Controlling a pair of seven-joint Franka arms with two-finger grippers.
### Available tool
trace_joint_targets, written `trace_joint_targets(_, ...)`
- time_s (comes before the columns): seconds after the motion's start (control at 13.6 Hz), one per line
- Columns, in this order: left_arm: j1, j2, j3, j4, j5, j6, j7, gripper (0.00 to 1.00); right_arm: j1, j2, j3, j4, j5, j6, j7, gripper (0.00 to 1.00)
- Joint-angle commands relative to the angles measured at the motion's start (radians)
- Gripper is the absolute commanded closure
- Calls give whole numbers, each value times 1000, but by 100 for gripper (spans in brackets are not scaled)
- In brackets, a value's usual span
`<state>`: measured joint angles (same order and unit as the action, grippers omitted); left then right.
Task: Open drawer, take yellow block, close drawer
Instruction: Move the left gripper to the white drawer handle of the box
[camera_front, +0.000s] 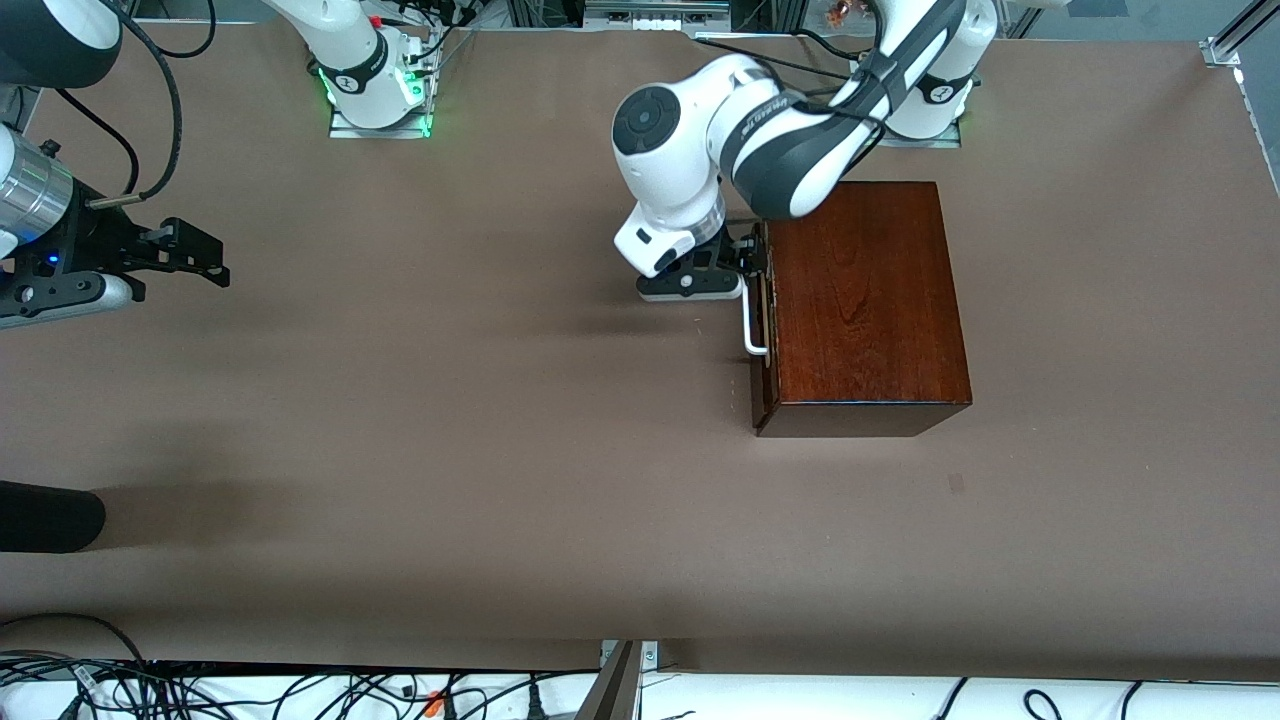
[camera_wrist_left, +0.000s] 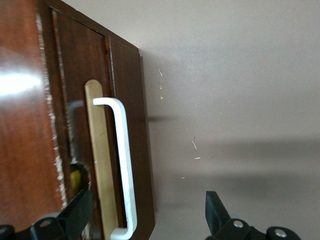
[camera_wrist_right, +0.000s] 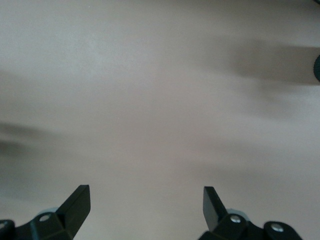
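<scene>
The mahogany box stands toward the left arm's end of the table. Its drawer is shut, its dark front and white bar handle facing the right arm's end. In the left wrist view the handle runs along a pale wood strip, and a sliver of the yellow block shows in a hole in the front. My left gripper is open, its fingers straddling one end of the handle without touching it. My right gripper waits open over bare table at the right arm's end.
A black rounded object lies at the table's edge at the right arm's end, nearer to the front camera than the right gripper. Cables run along the edge closest to that camera. The brown tabletop spreads wide between the arms.
</scene>
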<state>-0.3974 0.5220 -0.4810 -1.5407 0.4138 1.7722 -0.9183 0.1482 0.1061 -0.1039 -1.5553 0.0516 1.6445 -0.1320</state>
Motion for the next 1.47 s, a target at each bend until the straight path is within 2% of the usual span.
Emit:
trace_joint_targets(0.0,-3,15,5,-25,59,33,4,0,-7,0,3,12,19,-5,-1,0)
trace_joint_targets(0.51,20,35,5,-90,103,70,-4,0,-4,0,4,12,19,-6,-1,0)
trace_joint_targets(1.4,3,122,21,-36,148,81,-96,0,-5,0,4,12,19,-6,-1,0)
